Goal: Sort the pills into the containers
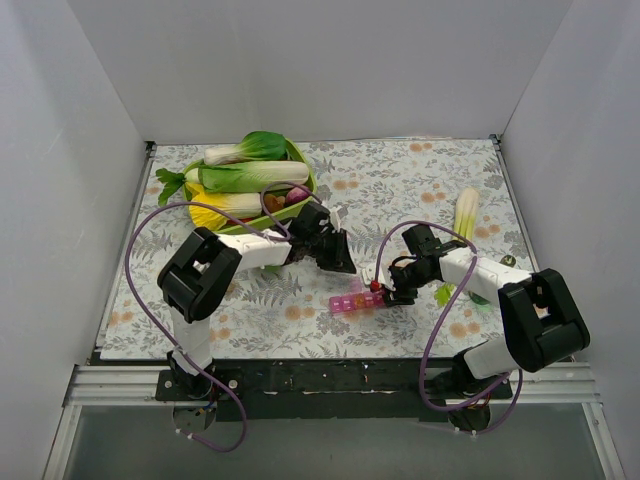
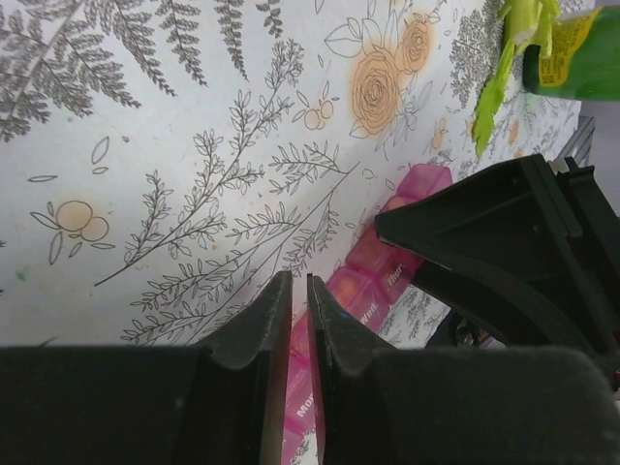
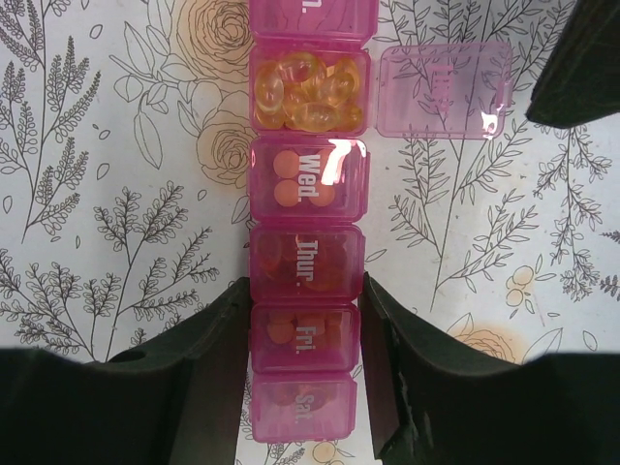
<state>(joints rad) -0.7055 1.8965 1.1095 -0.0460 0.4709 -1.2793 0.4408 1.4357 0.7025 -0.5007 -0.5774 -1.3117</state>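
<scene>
Your right hand (image 3: 305, 300) clamps the probably light, slick pill-box (image 3: 308, 184) by its stiff side walls near its Sat. end, a sound hold; your left hand (image 2: 299, 291) is nearly closed.

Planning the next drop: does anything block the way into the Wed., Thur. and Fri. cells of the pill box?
Yes, their own lids: the Wed. cell, Thur. cell and Fri. cell are shut. Only the cell above Wed. is open, lid flipped aside, amber pills inside. The right gripper grips the pill box at Fri.
</scene>
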